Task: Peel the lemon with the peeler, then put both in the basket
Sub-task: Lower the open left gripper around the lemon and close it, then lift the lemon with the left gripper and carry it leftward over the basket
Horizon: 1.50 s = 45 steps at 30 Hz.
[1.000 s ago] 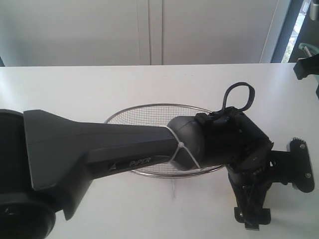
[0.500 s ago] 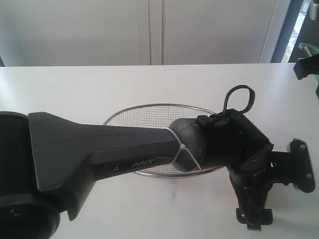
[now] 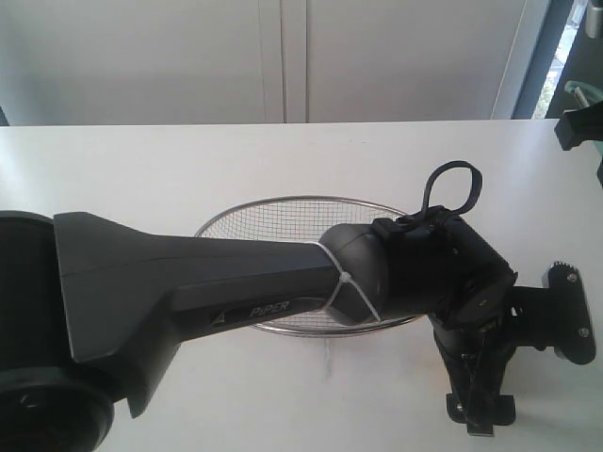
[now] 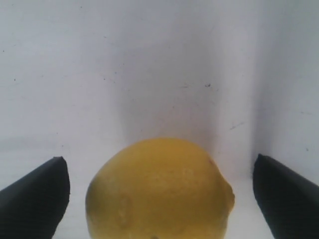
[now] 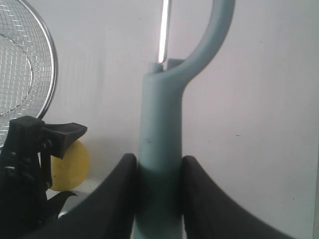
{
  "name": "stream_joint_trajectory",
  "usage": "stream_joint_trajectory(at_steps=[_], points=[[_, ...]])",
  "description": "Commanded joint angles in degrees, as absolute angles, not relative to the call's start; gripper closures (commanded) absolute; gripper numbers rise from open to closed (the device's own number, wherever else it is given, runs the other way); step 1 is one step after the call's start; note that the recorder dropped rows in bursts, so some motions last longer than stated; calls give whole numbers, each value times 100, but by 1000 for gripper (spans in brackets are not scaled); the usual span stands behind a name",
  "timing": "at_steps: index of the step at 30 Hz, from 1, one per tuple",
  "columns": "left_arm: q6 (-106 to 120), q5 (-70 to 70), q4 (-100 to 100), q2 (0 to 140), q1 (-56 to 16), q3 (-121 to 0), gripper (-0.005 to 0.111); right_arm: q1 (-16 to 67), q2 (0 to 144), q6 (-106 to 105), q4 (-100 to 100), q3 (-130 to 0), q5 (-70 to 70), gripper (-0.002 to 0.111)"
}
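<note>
The wire basket (image 3: pixel 301 198) sits on the white table (image 3: pixel 141 169) with neither item visible in it. Your left gripper (image 4: pixel 159 164) hangs spread wide either side of the lemon (image 5: pixel 71 172), which rests on the table near the basket, its skin apparently unpeeled. Your right gripper (image 5: pixel 158 174) clamps the peeler (image 5: pixel 159 109) by its handle. You have yet to peel and to place both.

I see bright, even daylight on the white table (image 3: pixel 141 169), strongest at the window strip (image 3: pixel 563 56) far right (slightly overexposed). The left arm (image 3: pixel 188 292) renders near-black, detail lost. In the wrist views the lemon (image 4: pixel 157 191) and peeler (image 5: pixel 159 164) handle are soft at close range, shadows faint.
</note>
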<state>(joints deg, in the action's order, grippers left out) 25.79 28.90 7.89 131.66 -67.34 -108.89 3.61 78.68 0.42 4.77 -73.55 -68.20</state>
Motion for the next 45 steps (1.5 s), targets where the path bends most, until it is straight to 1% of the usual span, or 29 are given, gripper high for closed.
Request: stream_joint_trajectory(at_steps=[1,3,5,8,9,10,11,12,15,17,20,38,45], points=[[2549,3204,791,13255,-6732,-10870,2,325,7827,63,511,-7333,-6770,108],[2549,3234,791,13255,-6722,-10870,4,325,7827,63,511,-7333,-6770,108],[2549,3279,819,13255,-6709,-10870,14,325,7827,63,511,-7333,-6770,108],[2549,3288,819,13255,-6696,-10870,45,325,7827,63,511,-7333,-6770,108],[2537,3277,819,13255,-6696,-10870,58,325,7827,63,511,-7333,-6770,108],[2536,3264,819,13255,-6696,-10870,65,325,7827,63,511,-7333,-6770,108],[2536,3240,819,13255,-6696,-10870,76,325,7827,63,511,-7333,-6759,108],[2536,3241,819,13255,-6696,-10870,83,325,7827,63,511,-7333,-6759,108],[2536,3186,819,13255,-6696,-10870,96,325,7827,63,511,-7333,-6759,108],[2536,3161,819,13255,-6696,-10870,101,325,7827,63,511,-7333,-6759,108],[2536,3163,797,13189,-6696,-10870,107,325,7827,63,511,-7333,-6759,108],[2536,3944,732,12030,-6709,-10875,107,325,7827,63,511,-7333,-6735,108],[2548,4782,819,11596,-6619,-10875,107,325,7827,63,511,-7333,-6712,108]])
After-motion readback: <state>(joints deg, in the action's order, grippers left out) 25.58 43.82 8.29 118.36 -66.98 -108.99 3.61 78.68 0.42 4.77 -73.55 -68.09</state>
